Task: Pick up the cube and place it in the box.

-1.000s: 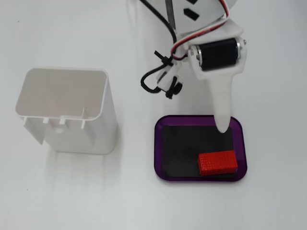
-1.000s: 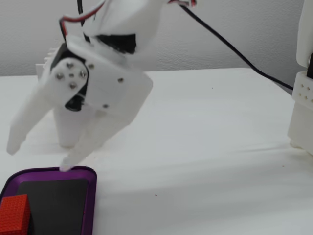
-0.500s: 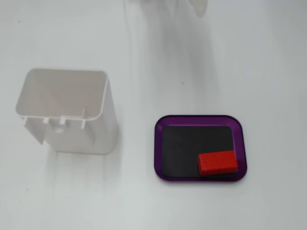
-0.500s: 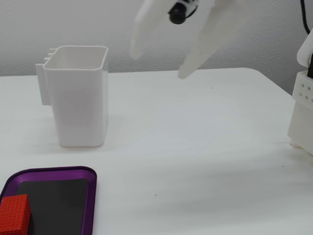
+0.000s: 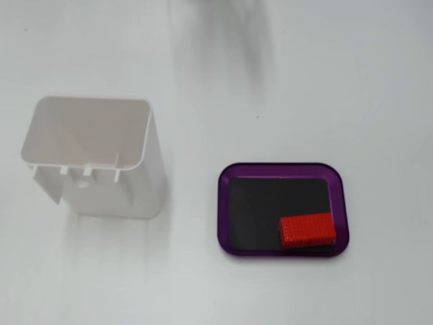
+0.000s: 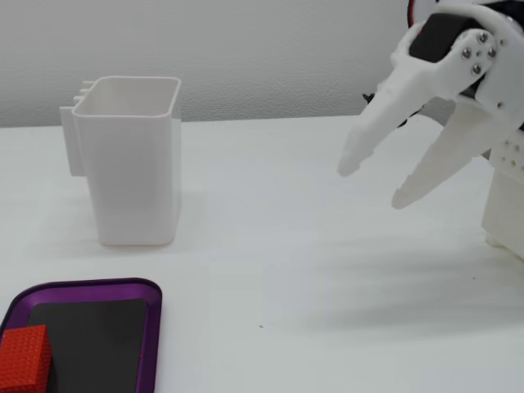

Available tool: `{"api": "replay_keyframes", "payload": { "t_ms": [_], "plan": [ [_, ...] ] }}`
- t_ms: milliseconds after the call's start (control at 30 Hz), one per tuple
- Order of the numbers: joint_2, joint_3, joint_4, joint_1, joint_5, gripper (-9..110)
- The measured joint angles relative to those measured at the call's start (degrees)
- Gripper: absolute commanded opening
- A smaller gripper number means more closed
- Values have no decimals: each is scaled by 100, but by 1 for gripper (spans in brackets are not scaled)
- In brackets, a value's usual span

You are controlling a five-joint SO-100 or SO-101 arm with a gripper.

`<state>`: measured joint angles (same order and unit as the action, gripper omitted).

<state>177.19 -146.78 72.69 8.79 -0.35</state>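
The red cube [image 5: 308,230] lies inside the purple-rimmed box [image 5: 284,167], in the lower right corner of its black floor in a fixed view. In the other fixed view the cube [image 6: 23,358] sits at the bottom left, inside the box [image 6: 151,327]. My white gripper [image 6: 372,185] hangs in the air at the right of that view, far from the box. Its two fingers are spread apart and hold nothing. The gripper is out of view in the fixed view from above.
A tall white open-topped container [image 5: 95,156] stands left of the box; it also shows in the side fixed view [image 6: 131,160] behind the box. The arm's white base [image 6: 503,205] stands at the right edge.
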Motion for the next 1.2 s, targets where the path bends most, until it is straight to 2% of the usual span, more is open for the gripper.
{"api": "replay_keyframes", "payload": {
  "t_ms": [133,267,467,767,833,967,1200],
  "plan": [
    [1371,-1248,-114,18,-18,18],
    [1512,-2083,-176,-360,9,18],
    [1503,-2285,-176,-905,9,18],
    [1503,-2399,-176,-976,9,17],
    [1503,-2593,-176,-976,9,15],
    [1503,-2813,-176,-976,9,-2],
    [1503,-2856,-193,-976,9,0]
  ]
}}
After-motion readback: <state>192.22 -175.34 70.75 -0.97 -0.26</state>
